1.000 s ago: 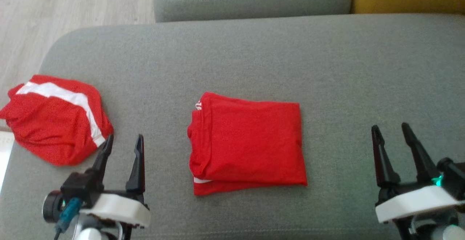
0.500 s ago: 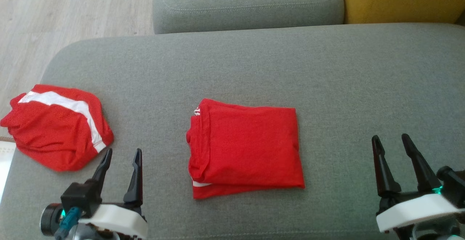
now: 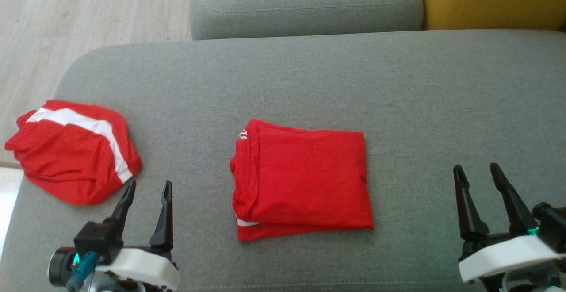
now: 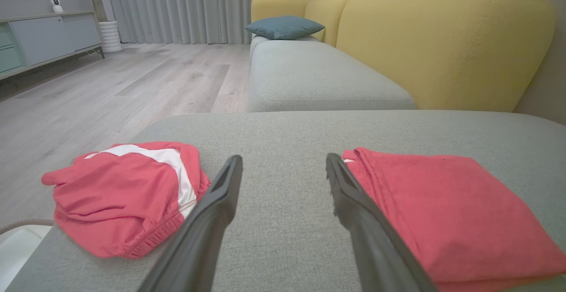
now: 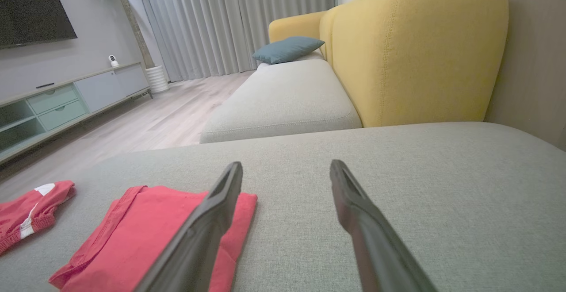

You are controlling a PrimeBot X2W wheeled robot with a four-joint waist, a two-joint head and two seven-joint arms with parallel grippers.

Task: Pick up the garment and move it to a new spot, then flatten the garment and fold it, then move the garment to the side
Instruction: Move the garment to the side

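A red garment (image 3: 300,179) lies folded into a neat rectangle in the middle of the grey sofa seat (image 3: 309,79); it also appears at the right of the left wrist view (image 4: 446,212) and at the lower left of the right wrist view (image 5: 146,234). My left gripper (image 3: 148,189) (image 4: 283,168) hovers open to the left of it, holding nothing. My right gripper (image 3: 477,172) (image 5: 285,174) stands open over bare seat to the right of the garment, well apart from it.
A second red garment with a white stripe (image 3: 73,150) (image 4: 128,194) lies crumpled near the seat's left edge, just beyond my left fingertips. Another grey cushion (image 3: 305,4) and a yellow backrest (image 3: 491,0) sit behind. Wooden floor (image 3: 53,17) lies to the left.
The head camera has tilted, shifting the whole picture slightly downward. Both grippers sit a little lower in view than a second ago, still open. The garments lie as before.
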